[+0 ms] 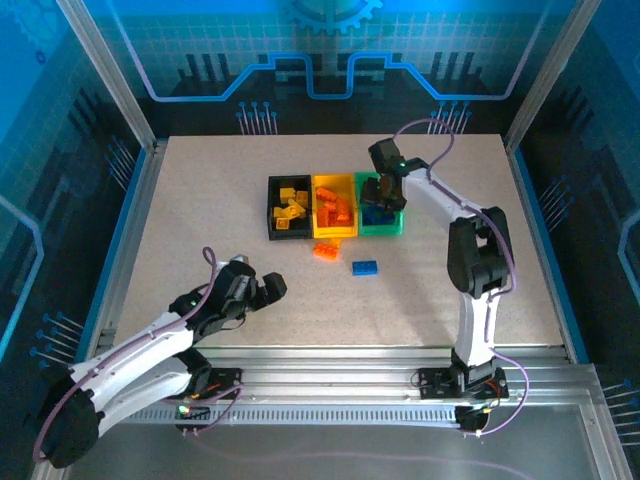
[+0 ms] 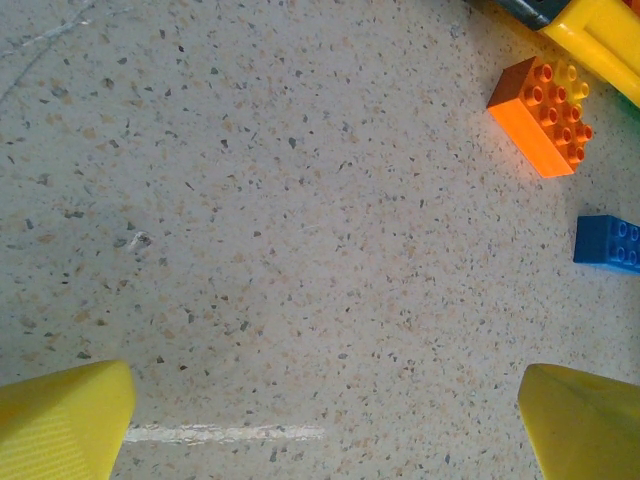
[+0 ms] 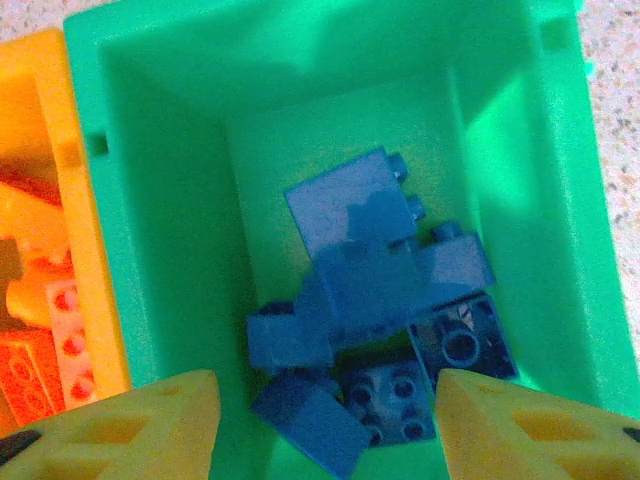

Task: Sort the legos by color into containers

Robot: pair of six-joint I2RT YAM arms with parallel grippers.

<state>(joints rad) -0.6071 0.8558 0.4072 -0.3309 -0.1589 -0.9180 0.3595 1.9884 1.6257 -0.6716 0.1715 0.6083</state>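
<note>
The containers stand in a row at mid-table: a black bin (image 1: 274,207) with yellow legos, a yellow bin (image 1: 334,234) with orange legos, and a green bin (image 1: 384,229). My right gripper (image 1: 383,190) hovers over the green bin (image 3: 160,200), open, nothing between its fingers. Several blue legos (image 3: 370,280) lie heaped on the bin floor below my right gripper (image 3: 325,420). An orange lego (image 1: 325,250) and a blue lego (image 1: 365,267) lie loose in front of the bins. My left gripper (image 1: 270,287) is open above bare table, left of the orange lego (image 2: 543,115) and the blue lego (image 2: 608,242).
The yellow bin's wall (image 3: 80,250) borders the green bin on the left, with orange legos (image 3: 40,340) inside. A corner of the yellow bin (image 2: 600,35) shows beyond the left gripper (image 2: 325,420). Metal frame posts and blue walls enclose the table (image 1: 200,250).
</note>
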